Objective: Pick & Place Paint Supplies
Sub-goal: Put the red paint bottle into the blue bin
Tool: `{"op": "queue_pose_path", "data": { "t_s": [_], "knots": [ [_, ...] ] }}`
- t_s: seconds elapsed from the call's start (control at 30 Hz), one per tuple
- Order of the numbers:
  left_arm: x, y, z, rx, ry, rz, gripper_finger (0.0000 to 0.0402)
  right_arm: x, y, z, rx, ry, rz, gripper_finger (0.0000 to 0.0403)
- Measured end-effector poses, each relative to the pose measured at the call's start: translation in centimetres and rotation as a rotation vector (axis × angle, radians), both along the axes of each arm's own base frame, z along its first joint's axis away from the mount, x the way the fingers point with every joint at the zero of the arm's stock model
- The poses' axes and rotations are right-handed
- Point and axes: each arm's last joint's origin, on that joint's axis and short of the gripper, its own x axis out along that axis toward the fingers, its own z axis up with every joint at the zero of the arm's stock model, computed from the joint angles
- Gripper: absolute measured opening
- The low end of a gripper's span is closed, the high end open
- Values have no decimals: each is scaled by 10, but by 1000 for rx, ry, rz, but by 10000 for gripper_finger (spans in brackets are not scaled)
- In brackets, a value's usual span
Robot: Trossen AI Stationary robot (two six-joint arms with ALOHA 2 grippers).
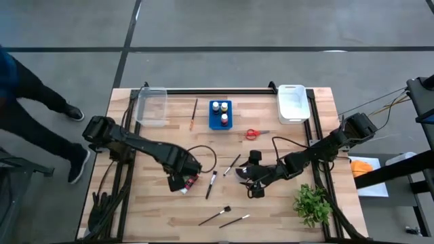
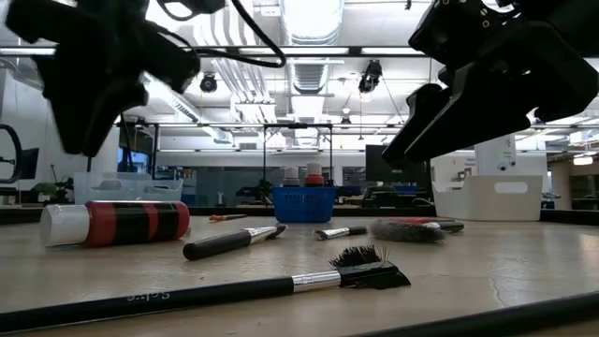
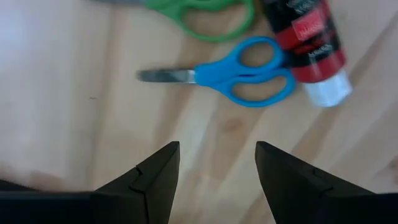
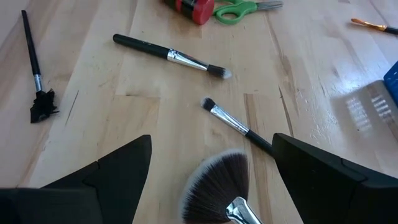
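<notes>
Hovering low over the wooden surface [image 1: 271,203], the left gripper [image 3: 217,165] has its fingers partly open and empty, with the blue scissors [image 3: 242,78] lying flat just ahead of the tips, the green scissors [image 3: 205,15] beyond them and a red paint tube [image 3: 308,43] touching the blue handles. The right gripper [image 4: 211,168] is spread wide and holds nothing; a fan brush [image 4: 217,186] lies between its fingers, with a small brush [image 4: 233,124] and a longer dark brush [image 4: 168,56] just past it.
</notes>
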Motion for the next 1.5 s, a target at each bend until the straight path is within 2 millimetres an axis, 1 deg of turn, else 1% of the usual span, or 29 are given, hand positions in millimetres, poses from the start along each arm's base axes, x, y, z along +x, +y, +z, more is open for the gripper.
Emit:
{"op": "queue_pose_path", "data": {
  "t_s": [0.13, 0.27, 0.43, 0.57, 0.7, 0.77, 0.87, 1.0, 1.1, 1.2, 1.37, 1.5],
  "knots": [
    [-3, -15, -7, -21, -38, 14, 220, 0, 0, 0, 1, 0, 0, 331],
    [-6, -31, -9, -43, -69, -12, 220, 0, 0, 0, 3, 1, 3, 331],
    [-7, -54, -9, -22, -184, -46, 220, 0, 1, 0, 12, 5, 13, 331],
    [-8, -70, -9, 28, -290, 10, 220, 0, 1, 0, 12, 5, 13, 331],
    [-15, -81, -11, 141, -395, 143, 220, 0, 1, 0, 12, 5, 13, 331],
    [-21, -84, -16, 188, -431, 202, 220, 0, 1, 0, 13, 5, 14, 331],
    [-29, -85, -30, 211, -460, 272, 220, 0, 1, 0, 13, 5, 14, 331],
    [-36, -81, -51, 194, -481, 350, 220, 0, 1, 0, 13, 5, 14, 331],
    [-35, -81, -60, 154, -537, 365, 220, 0, 1, 0, 13, 6, 14, 331],
    [-36, -81, -66, 138, -534, 357, 220, 0, 1, 0, 13, 5, 14, 331],
    [-35, -82, -64, 128, -549, 357, 220, 0, 1, 0, 13, 5, 14, 331],
    [-34, -82, -64, 134, -557, 308, 220, 0, 1, 0, 13, 5, 14, 331]
  ]
}}
